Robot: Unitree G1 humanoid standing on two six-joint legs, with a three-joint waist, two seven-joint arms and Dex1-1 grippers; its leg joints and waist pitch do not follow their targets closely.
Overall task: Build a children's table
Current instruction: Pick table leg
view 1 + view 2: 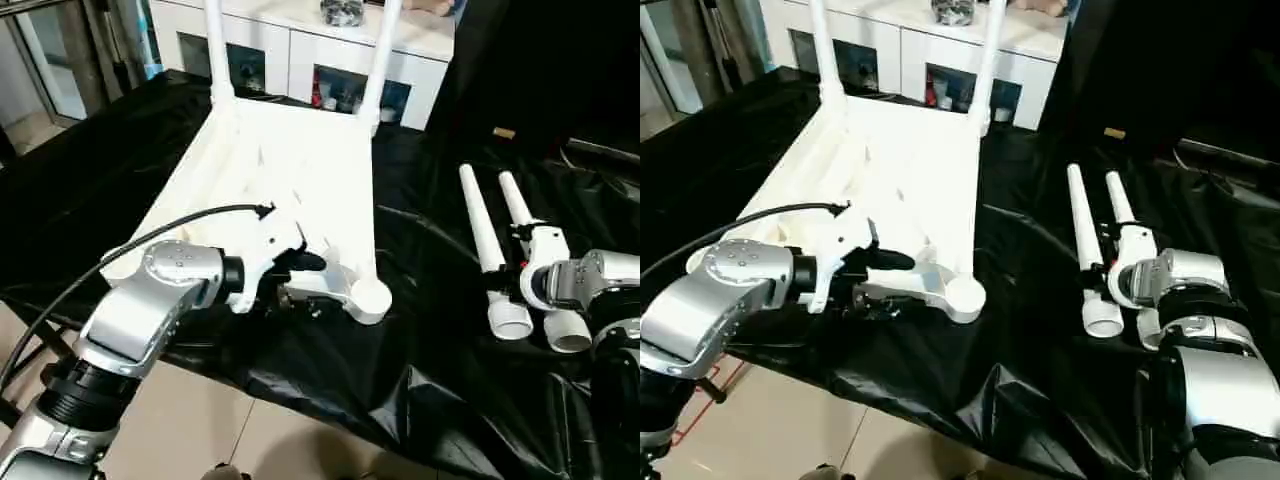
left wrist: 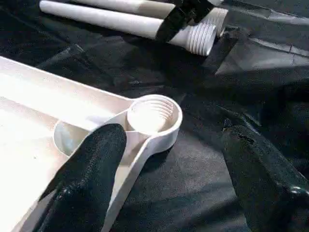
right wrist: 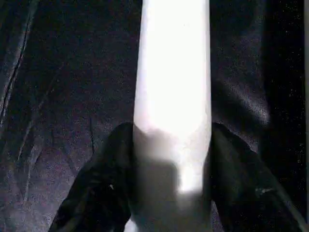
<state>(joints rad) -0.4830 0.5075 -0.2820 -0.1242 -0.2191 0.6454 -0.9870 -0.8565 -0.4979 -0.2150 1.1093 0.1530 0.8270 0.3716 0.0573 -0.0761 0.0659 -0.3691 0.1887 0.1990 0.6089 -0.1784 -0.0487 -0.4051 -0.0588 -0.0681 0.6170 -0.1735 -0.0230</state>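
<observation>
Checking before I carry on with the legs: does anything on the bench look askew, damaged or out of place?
Nothing stands out. The table top lies upside down on the black sheet with two legs standing in its far sockets. The near corner socket is empty and looks intact. Two loose legs lie side by side on the robot's right.

Black plastic sheet point(image 1: 420, 370) covers the work surface, wrinkled, glossy, hangs over near edge. Beige tile floor point(image 1: 250, 445) below. White cabinet point(image 1: 290, 45) at back w/ glass-fronted compartments, colourful stuff inside, too small to ID. Dark lumpy item point(image 1: 342, 12) on cabinet top. Small tan tag point(image 1: 504, 132) on sheet, far right.
</observation>
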